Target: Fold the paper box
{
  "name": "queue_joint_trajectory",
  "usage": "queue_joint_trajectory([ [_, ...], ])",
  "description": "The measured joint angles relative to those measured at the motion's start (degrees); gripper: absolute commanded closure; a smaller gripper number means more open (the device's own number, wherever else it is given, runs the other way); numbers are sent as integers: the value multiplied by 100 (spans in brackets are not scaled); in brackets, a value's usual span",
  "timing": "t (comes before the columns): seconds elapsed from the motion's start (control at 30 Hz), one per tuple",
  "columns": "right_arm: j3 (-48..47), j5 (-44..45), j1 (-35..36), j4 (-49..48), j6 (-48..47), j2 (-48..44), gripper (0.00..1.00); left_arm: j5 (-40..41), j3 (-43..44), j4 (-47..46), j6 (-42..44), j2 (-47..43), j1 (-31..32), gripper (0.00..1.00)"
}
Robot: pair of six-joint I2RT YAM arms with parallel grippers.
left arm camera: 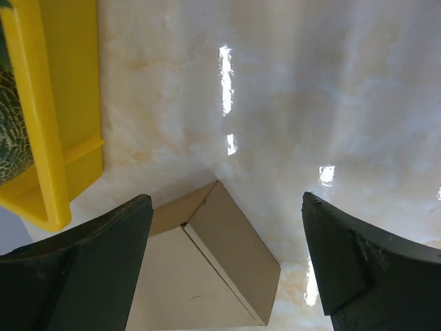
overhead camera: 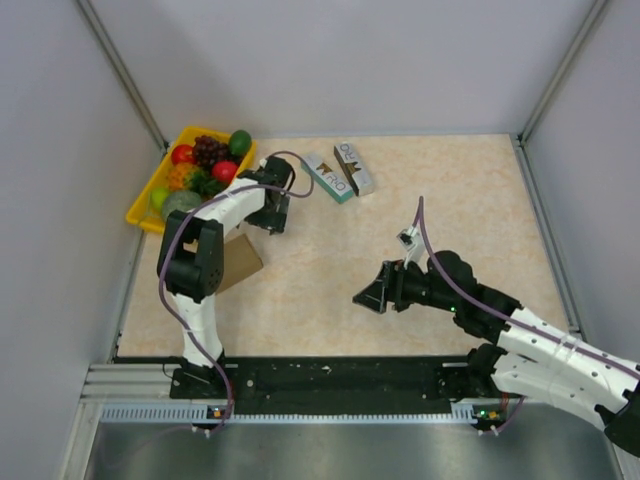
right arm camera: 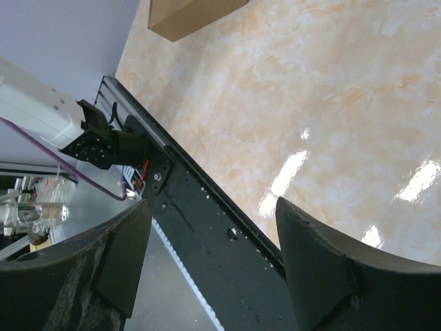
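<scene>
The paper box is plain brown cardboard, lying at the left of the table and partly hidden under my left arm. In the left wrist view it looks like a closed carton with one corner pointing up between my fingers. My left gripper is open and empty, hanging above the table just beyond the box; its midpoint shows in the left wrist view. My right gripper is open and empty near the table's middle, apart from the box. In its wrist view the box shows at the top edge.
A yellow fruit tray stands at the back left, close to my left gripper, and shows in the left wrist view. A teal printed box and a brown-white printed box lie at the back. The black base rail runs along the near edge.
</scene>
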State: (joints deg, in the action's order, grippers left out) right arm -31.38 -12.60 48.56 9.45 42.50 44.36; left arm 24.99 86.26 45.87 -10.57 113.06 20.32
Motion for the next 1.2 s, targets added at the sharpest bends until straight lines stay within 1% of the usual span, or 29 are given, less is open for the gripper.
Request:
queue_joint_trajectory([
  [0.07,0,-39,-2,-4,-11,9,28,-59,15,11,24,0,-116,9],
  [0.2,0,-83,-4,-4,-11,7,28,-446,245,155,22,85,-411,14],
  [0.27,0,-85,-4,-9,-11,-7,28,-599,289,179,15,162,-540,21],
  [0.3,0,-90,-4,-11,-9,-13,28,-697,267,186,7,186,-581,23],
  [0.47,0,-116,-4,-28,-2,-81,28,-1054,-216,160,-70,186,-671,28],
  [0.67,79,-151,-4,-109,15,-273,28,-1088,-1001,-33,-179,-323,-708,45],
  [0.73,125,-166,-4,-140,17,-299,28,-1086,-1390,-87,-199,-603,-741,49],
  [1.0,192,-273,-4,-365,74,-295,28,-1095,-2610,-120,-243,-1873,-791,51],
  [1.2,271,-411,-4,-540,170,-293,29,-1521,-2968,-131,-271,-2492,-791,51],
])
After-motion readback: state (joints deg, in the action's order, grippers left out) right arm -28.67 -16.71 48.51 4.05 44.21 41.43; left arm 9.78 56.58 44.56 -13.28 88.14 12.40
